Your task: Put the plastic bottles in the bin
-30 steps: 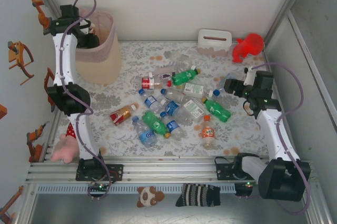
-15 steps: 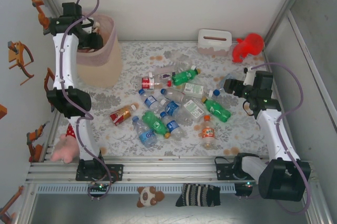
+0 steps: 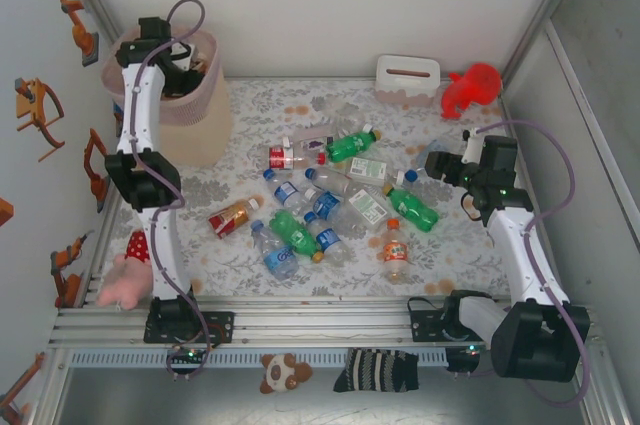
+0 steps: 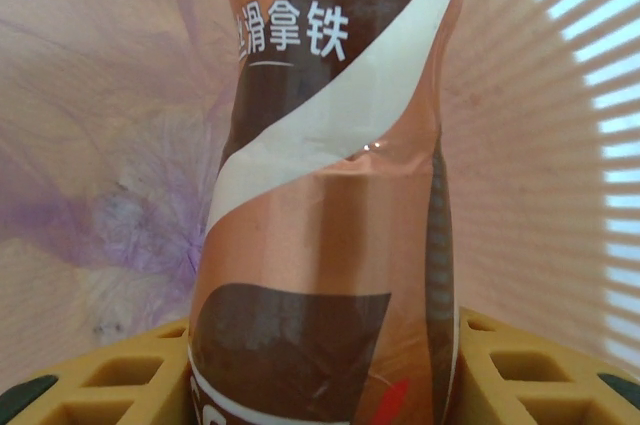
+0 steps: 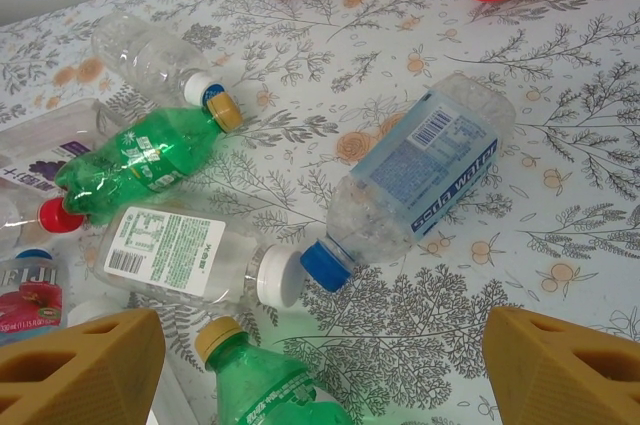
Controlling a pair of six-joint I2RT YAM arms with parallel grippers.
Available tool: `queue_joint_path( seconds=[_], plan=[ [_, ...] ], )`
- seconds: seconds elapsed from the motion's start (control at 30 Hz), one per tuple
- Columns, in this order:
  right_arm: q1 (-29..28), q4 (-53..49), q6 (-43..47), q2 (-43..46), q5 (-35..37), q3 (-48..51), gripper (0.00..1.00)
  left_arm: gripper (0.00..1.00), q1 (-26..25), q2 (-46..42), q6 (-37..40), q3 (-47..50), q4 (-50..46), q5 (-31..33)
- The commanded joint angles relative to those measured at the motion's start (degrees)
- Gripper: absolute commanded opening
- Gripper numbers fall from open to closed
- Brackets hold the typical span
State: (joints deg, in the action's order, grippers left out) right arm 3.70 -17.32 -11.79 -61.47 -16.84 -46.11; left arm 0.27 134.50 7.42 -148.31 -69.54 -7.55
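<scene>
I am gripping a brown bottle [image 4: 330, 195] in my left jaws. They are closing part-way on its lower body, with one yellow finger [image 4: 110, 380] pressing each side, and the bottle is standing upright between them with its white stripe and printed label facing my wrist camera. I am holding it over the mouth of the bin [image 3: 203, 130]. The pink liner [image 4: 110, 165] and the slatted wall of the bin are showing just behind the bottle. From above, my left arm is reaching across the bin's rim at the far left corner of the table [image 3: 250, 270]. My right jaws are standing wide open and are gripping nothing, with their fingers [image 5: 85, 370] well apart and touching no bottle. Below and ahead of them a blue-capped clear bottle [image 5: 415, 180] is lying on its side on the table. Beside it are lying a white-capped bottle [image 5: 185, 255] and a green bottle [image 5: 140, 160] with a yellow cap. The other bottles [image 3: 300, 230] are lying scattered across the middle of the table, well apart from the bin.
</scene>
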Motion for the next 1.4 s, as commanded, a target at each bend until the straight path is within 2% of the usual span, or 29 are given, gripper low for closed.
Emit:
queue_joint_path(
  seconds=[0.0,0.27,0.47,0.93,1.37],
  plan=[
    [-0.55,-0.53,0.76,0.37,1.26,1.1,0.82,0.48,1.13,1.46,0.71,0.37,1.08,0.14],
    [-0.63,-0.52,0.72,0.63,1.66,1.73,0.82,0.49,3.63,2.53,-3.44,1.33,0.11,4.73],
    [-0.74,-0.43,0.73,0.33,1.46,1.26,0.82,0.51,5.22,2.79,-5.03,1.55,-1.45,10.97],
    [-0.95,-0.61,0.63,0.83,1.19,1.11,0.82,0.52,8.59,-0.34,-8.43,5.77,-1.2,15.26],
    [-1.1,-0.27,0.72,0.15,0.89,0.94,0.82,0.53,11.15,-8.87,-11.75,17.34,4.52,17.88]
  ],
)
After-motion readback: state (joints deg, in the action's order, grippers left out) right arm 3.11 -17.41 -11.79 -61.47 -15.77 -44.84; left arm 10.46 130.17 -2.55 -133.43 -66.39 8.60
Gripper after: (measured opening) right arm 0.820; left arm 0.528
